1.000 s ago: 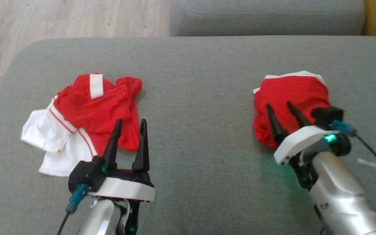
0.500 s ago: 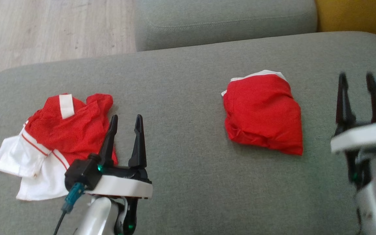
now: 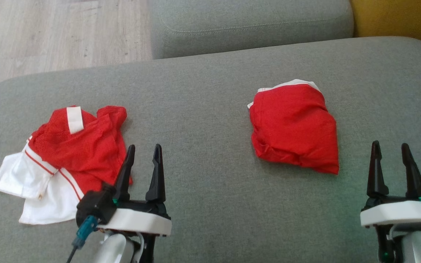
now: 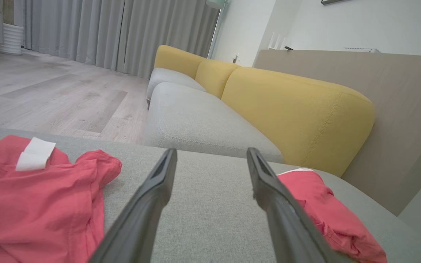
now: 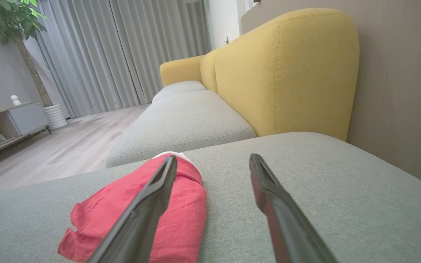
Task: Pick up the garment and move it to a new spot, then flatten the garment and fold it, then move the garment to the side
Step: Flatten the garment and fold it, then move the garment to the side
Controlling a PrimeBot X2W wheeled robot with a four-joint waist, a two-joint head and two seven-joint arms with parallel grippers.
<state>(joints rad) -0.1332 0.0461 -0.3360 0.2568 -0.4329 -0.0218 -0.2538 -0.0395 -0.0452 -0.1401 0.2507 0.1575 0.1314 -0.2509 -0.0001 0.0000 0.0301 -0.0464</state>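
At the left of the head view I see the crumpled garment [image 3: 64, 153], red with white panels, lying on the grey seat cushion [image 3: 210, 91]. My left gripper [image 3: 144, 146] is raised just beside that heap's right edge, forearm entering from the bottom edge and fingers pointing away from the robot. The jaws are parted by a moderate gap and hold nothing; the left wrist view shows bare cushion between them. Right of centre, the folded garment [image 3: 294, 128] rests flat on the same cushion, well apart from the heap. Its long axis runs from far to near, slanting toward the robot's right at the near end, and the white-trimmed edge faces the far side. My right gripper [image 3: 390, 144] stands near the folded garment's near right corner without touching it, fingers pointing away. Its jaws are parted to a similar width and are empty.
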